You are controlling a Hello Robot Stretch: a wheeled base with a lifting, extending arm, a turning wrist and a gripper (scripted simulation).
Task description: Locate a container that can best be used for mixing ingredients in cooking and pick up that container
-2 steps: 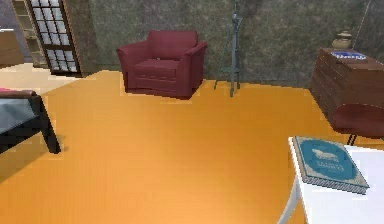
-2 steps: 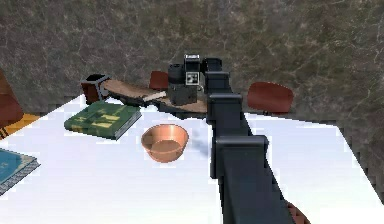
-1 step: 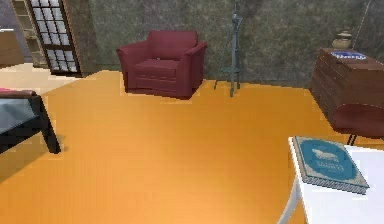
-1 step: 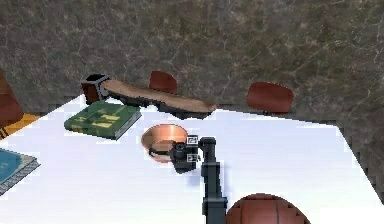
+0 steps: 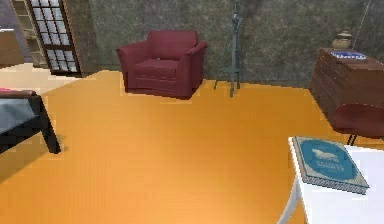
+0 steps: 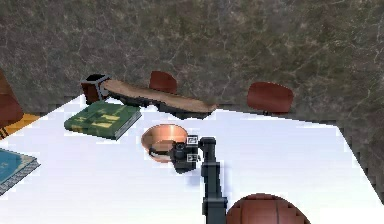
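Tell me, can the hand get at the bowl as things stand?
Probably yes: the hand is right by the bowl on the table, with nothing between them; the book lies well aside.

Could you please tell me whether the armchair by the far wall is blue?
No, the armchair is dark red all over.

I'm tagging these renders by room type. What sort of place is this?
Probably a living-dining room: a red armchair, and a white table with brown chairs beside it, bearing a copper bowl.
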